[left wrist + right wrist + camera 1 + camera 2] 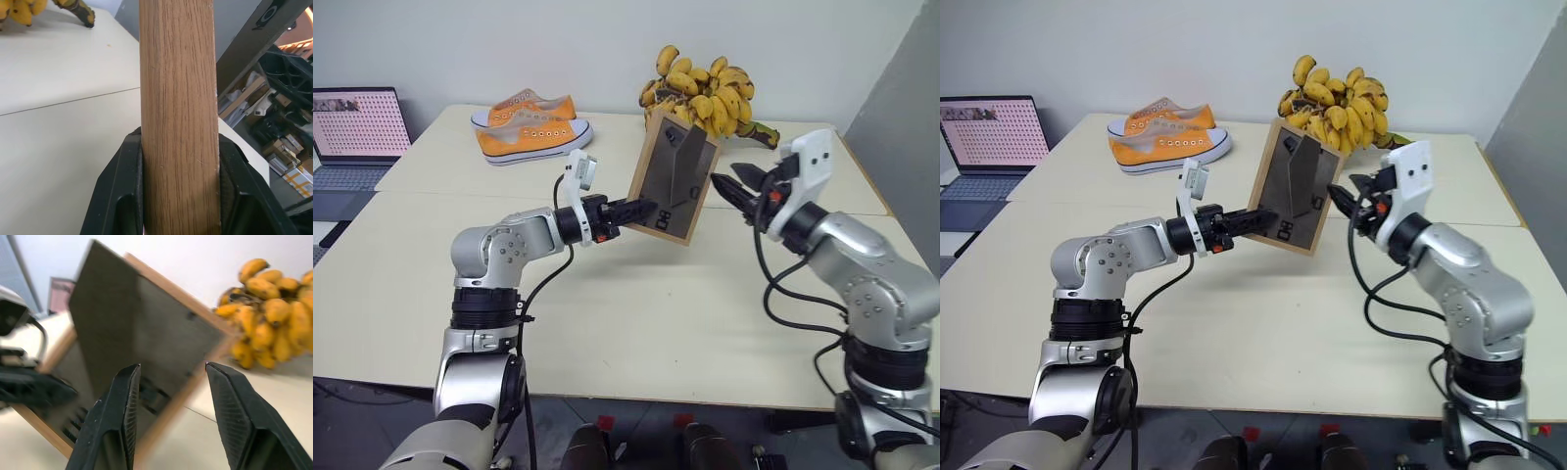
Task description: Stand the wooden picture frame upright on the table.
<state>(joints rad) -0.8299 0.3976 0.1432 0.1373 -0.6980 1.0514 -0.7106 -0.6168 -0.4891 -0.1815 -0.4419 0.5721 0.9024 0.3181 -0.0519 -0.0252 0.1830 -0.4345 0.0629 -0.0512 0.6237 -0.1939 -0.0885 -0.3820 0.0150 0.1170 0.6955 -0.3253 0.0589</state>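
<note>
The wooden picture frame (673,177) hangs tilted above the table (636,313), grey back and folded-out stand facing the robot, long axis leaning up and right, with bare tabletop below and bananas (705,93) just behind. The left gripper (644,209) pinches its lower left edge; the right gripper (722,183), fingers parted and empty, sits just beside its right edge

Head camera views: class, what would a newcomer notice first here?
The small light-wood picture frame with a dark grey back, held tilted above the pale cream table by the left hand clamped on its edge. The open right hand waits just beside it. Behind lie yellow bananas and orange canvas shoes.
</note>
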